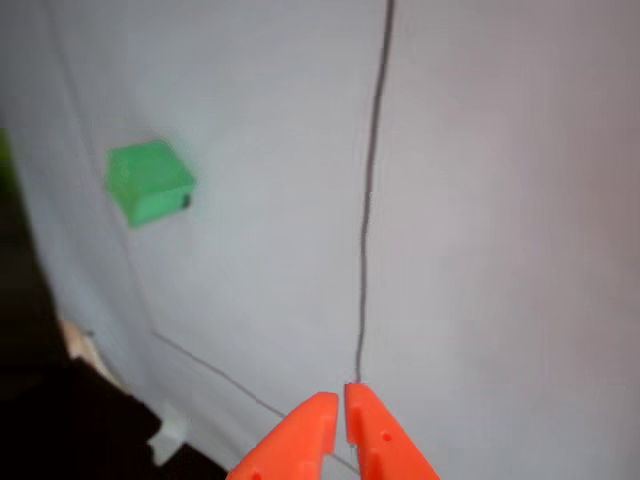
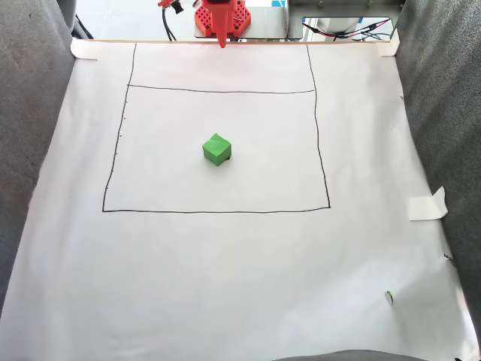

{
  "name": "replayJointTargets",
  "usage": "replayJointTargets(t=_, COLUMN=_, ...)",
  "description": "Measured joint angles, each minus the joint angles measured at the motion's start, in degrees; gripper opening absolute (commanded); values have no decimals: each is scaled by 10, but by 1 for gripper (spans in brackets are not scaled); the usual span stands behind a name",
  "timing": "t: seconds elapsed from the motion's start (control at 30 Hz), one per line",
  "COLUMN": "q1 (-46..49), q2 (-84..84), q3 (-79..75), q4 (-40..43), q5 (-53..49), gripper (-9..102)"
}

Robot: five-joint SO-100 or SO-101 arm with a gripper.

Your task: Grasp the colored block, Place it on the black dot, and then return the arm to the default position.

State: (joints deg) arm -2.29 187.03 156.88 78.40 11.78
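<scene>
The green colored block [image 2: 216, 150] sits on the white paper near the middle of the drawn rectangle, far from the arm. In the other view the block [image 1: 148, 181] lies at the upper left. A small black patch [image 1: 186, 202] peeks out at its lower right edge and looks like part of the black dot under it. The orange gripper [image 1: 341, 400] enters from the bottom edge with its fingers together and nothing between them. In the fixed view the gripper [image 2: 222, 43] points down at the top edge of the paper, folded back at the arm's base.
Thin drawn lines [image 2: 218, 210] frame a rectangle on the paper. Grey fabric walls [image 2: 30, 113] stand on both sides. Tape pieces [image 2: 428, 204] hold the paper's edges. Cables [image 2: 346, 28] lie behind the base. A small speck [image 2: 389, 296] lies at the lower right.
</scene>
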Motion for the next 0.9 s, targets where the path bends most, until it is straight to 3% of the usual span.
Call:
replayJointTargets(t=0.5, q1=13, q2=3, q3=54, q4=10, q5=-39, gripper=0)
replayJointTargets(t=0.9, q1=33, q2=4, q3=118, q4=-103, q5=-81, gripper=0)
